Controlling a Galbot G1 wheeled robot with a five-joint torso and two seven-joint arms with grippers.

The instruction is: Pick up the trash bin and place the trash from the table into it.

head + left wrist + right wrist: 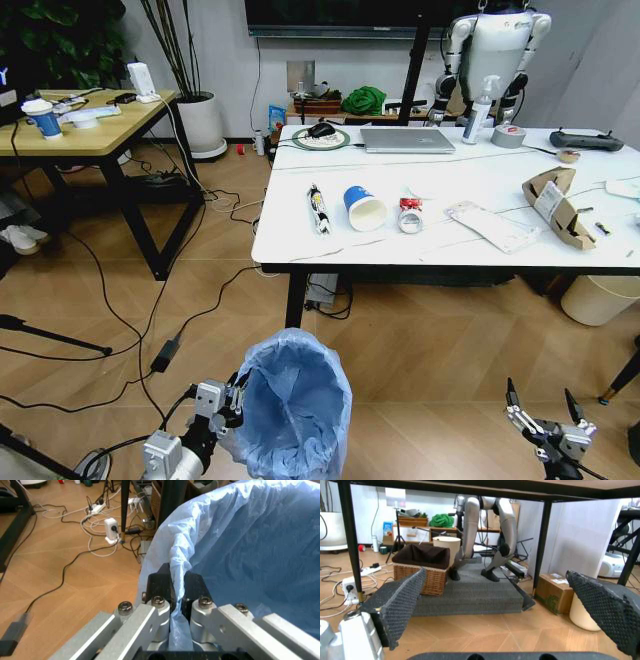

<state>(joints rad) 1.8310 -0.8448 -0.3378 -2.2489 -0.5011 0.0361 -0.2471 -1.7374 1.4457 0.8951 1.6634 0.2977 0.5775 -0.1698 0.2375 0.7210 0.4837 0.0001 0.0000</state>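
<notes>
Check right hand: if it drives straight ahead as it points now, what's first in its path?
Nothing close. The open right hand points under the table; the floor looks free up to the grey platform, though depth is uncertain.

I count one trash bin and two grippers. Along the table's front edge I see one black-white tube wrapper, one paper cup and one red wrapper. Toward its right edge, one white paper and one torn cardboard box.
</notes>
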